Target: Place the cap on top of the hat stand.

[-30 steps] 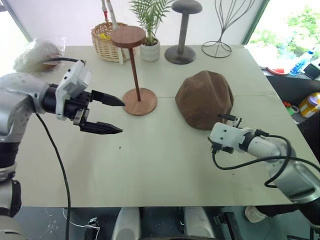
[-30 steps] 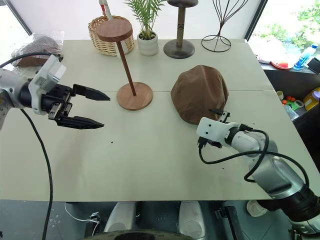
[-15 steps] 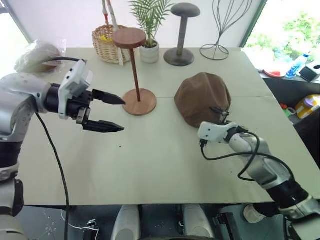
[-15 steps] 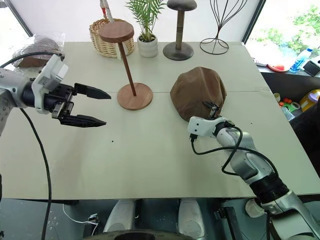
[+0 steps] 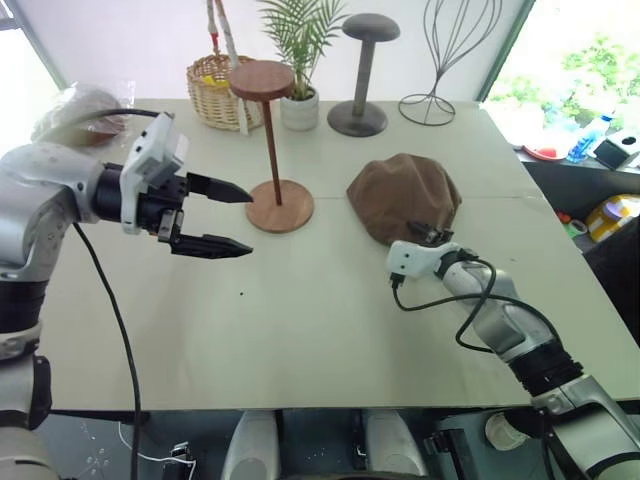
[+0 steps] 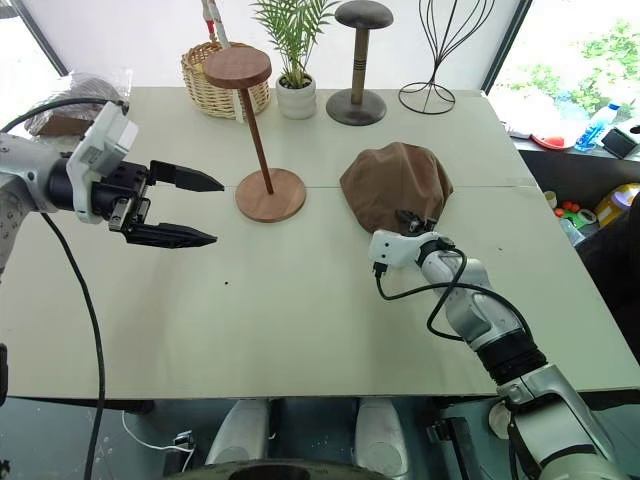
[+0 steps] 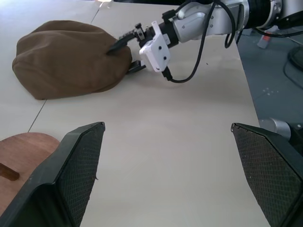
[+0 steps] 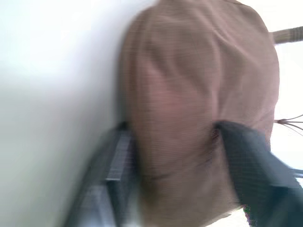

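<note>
**Right fingers close on the cap's near edge**

The counter (image 6: 300, 330) carries the cap (image 6: 395, 180) right of centre, the stand (image 6: 262, 150) beside it, toward the far edge. Right fingers (image 7: 124, 40) straddle the cap's near edge. Left fingers (image 6: 185, 178) spread apart, holding nothing.

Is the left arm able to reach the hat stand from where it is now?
Probably yes. The left claw hangs open above the table, close beside the hat stand, and nothing lies between them. The cap sits on the stand's other side.
</note>
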